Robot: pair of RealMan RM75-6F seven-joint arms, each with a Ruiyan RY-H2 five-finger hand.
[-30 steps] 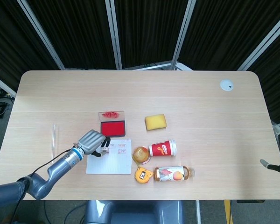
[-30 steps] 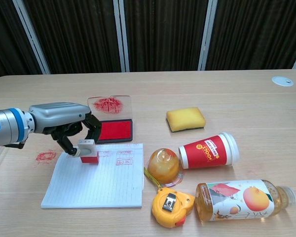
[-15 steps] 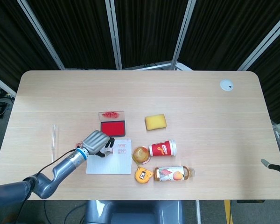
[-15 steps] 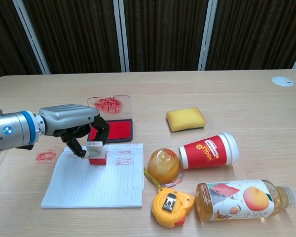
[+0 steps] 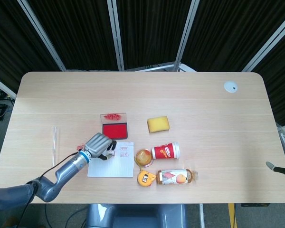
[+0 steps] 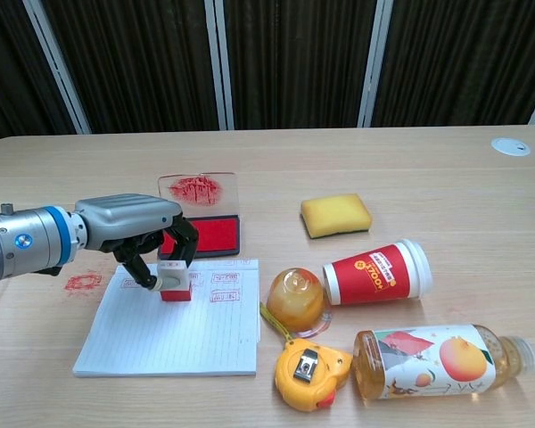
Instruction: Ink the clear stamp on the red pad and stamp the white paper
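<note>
Your left hand (image 6: 147, 236) grips the clear stamp (image 6: 174, 280), fingers (image 6: 184, 239) clamped on its block, red base down on the upper part of the white paper (image 6: 174, 332). Over the last second the stamp has moved right along the top edge of the sheet and now sits upright, apparently touching the paper between the faint prints there; contact looks real in the chest view, but I can't tell how hard you're pressing. In the head view the same hand (image 5: 97, 144) covers the stamp almost entirely. The red pad (image 6: 205, 235) lies open just beyond the paper's top edge, its lid tilted up behind it. Your right hand (image 5: 278, 168) is barely in view at the worktop's far right edge; can't tell how its fingers are set. Judgement: inking looks done and this is the stamping step, so next comes a straight lift to avoid smearing. A red smudge (image 6: 83, 283) marks the worktop left of the paper.
</note>
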